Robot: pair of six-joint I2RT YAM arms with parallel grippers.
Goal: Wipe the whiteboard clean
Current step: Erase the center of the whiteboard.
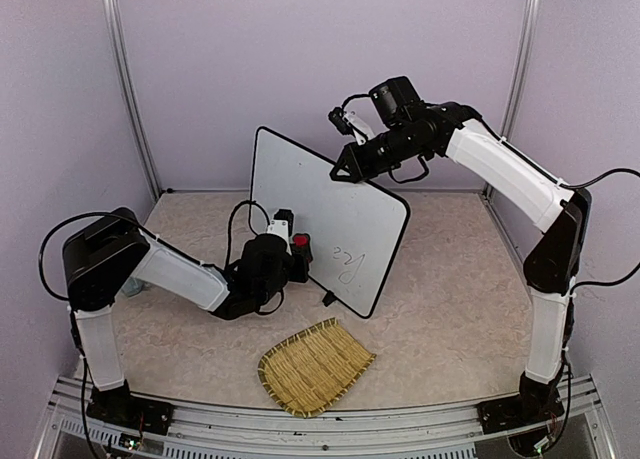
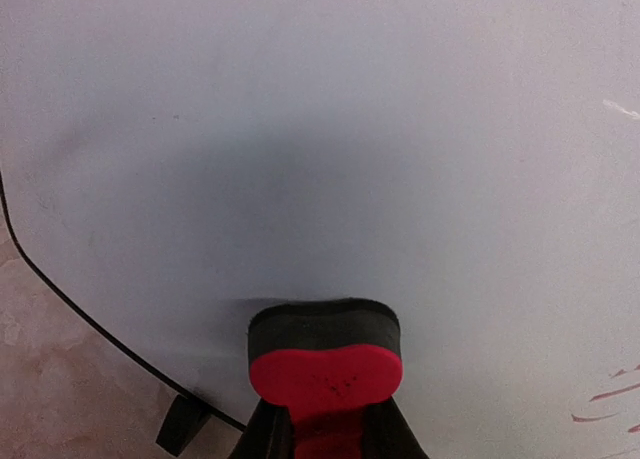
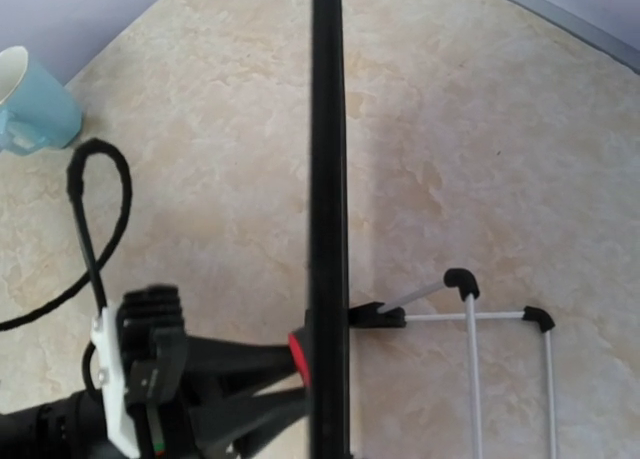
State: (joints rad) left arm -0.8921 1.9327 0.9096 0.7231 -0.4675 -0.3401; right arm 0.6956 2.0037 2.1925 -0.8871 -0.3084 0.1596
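Note:
The whiteboard stands upright and tilted on the table, with handwriting near its lower right. My right gripper is shut on its top rim. From the right wrist the rim shows edge-on, and my own fingers are out of sight there. My left gripper is shut on a red and black eraser, whose black pad lies against the white face. A few pen strokes show to the right of the eraser. One black foot sits at the board's lower edge.
A woven straw mat lies near the front edge, below the board. A light blue mug stands on the table at the left. A white wire stand props the board from behind. Metal frame posts and purple walls close in the table.

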